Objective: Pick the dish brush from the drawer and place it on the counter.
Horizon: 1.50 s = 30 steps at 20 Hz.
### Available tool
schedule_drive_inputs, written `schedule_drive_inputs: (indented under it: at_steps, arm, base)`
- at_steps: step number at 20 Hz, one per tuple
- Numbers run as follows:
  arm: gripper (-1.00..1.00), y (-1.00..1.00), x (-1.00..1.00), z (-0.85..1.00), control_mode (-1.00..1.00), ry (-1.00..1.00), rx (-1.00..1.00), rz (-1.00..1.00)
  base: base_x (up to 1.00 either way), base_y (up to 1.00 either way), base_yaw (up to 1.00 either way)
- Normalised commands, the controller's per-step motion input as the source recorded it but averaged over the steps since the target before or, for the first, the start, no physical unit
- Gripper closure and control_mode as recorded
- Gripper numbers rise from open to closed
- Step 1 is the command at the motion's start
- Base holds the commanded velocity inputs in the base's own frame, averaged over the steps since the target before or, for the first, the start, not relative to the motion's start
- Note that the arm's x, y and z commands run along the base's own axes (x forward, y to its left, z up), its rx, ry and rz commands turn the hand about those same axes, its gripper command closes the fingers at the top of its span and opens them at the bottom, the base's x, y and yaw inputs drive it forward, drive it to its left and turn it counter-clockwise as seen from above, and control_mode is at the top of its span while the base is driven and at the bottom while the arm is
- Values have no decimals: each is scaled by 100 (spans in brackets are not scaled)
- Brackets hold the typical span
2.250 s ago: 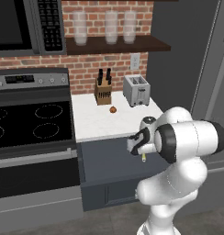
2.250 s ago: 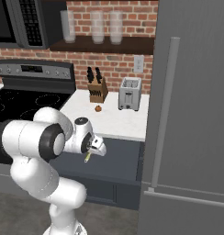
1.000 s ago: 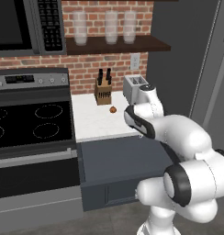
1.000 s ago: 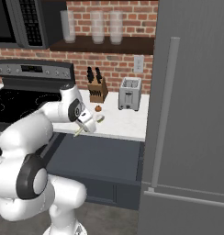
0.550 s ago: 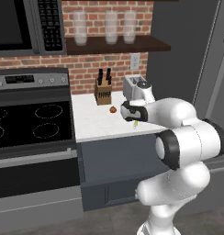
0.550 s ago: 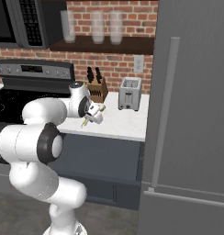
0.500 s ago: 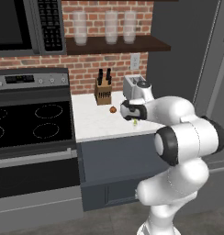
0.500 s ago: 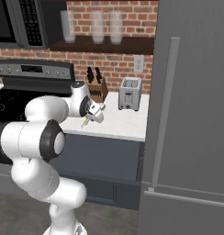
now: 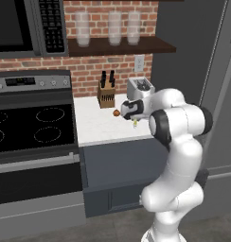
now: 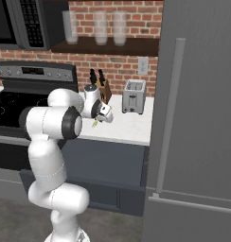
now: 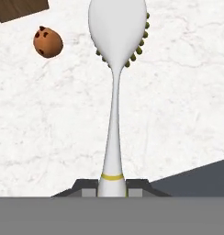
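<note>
Closest in, the gripper is clamped partway along the dish brush, right by the yellow ring on the handle. From there the thin white stem runs up to 12 o'clock in the hand view, ending in an oval head with greenish bristles poking out along its right edge. My guess is it's light, rigid plastic, and smooth enough to twist in the grip, since it's held partway along with length sticking out on both sides.

Under it is the white marbled counter, so the brush hangs over the surface, not yet touching as far as I can tell. Further out at 11 o'clock sits a small brown cookie-looking thing, with the knife block corner beyond.
</note>
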Motion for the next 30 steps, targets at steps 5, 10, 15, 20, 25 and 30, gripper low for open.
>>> schedule_drive_inputs:
  at_steps: [5,10,15,20,25,30]
  arm:
    - [100,0,57,-82,-100,-1,0,10]
    - [100,0,56,-58,-100,0,0,7]
    - [100,0,67,-10,-100,0,0,2]
    - [100,0,63,0,-100,0,0,0]
    - [100,0,46,-1,-100,0,0,1]
    - [-100,0,6,-16,-100,0,0,1]
  base:
    - [0,0,0]
    - [0,0,0]
    - [0,0,0]
    - [0,0,0]
    - [0,0,0]
    - [0,0,0]
